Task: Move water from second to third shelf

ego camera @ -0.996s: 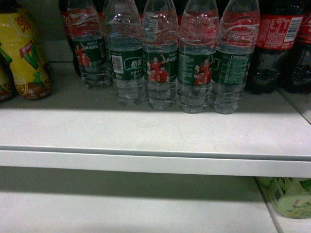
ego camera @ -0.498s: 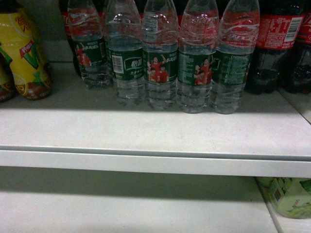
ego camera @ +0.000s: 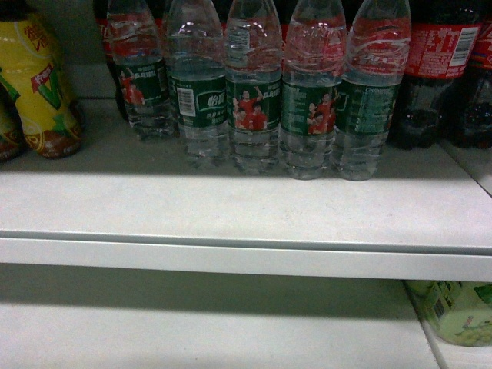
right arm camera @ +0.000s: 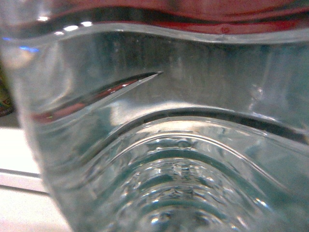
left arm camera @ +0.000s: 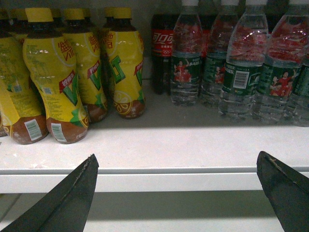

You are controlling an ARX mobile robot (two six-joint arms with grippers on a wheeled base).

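Observation:
Several bottles of water [ego camera: 254, 100] with dark green labels and red-shirted figures stand in a row on the upper shelf [ego camera: 231, 207]; no arm shows in the head view. The left wrist view has the same row of water [left arm camera: 186, 63] at the back right. My left gripper [left arm camera: 176, 162] is open and empty, hanging just in front of the shelf's front edge [left arm camera: 174, 181]. One clear ribbed bottle of water [right arm camera: 164, 145] fills the right wrist view at very close range, hiding the right fingers. It sits where those jaws close.
Yellow drink bottles [ego camera: 42, 84] [left arm camera: 53, 82] stand left of the water, dark cola bottles [ego camera: 438, 69] [left arm camera: 161, 48] to the right and behind. Below is a lower shelf [ego camera: 192, 330] with a pale green carton [ego camera: 457, 311] at its right end.

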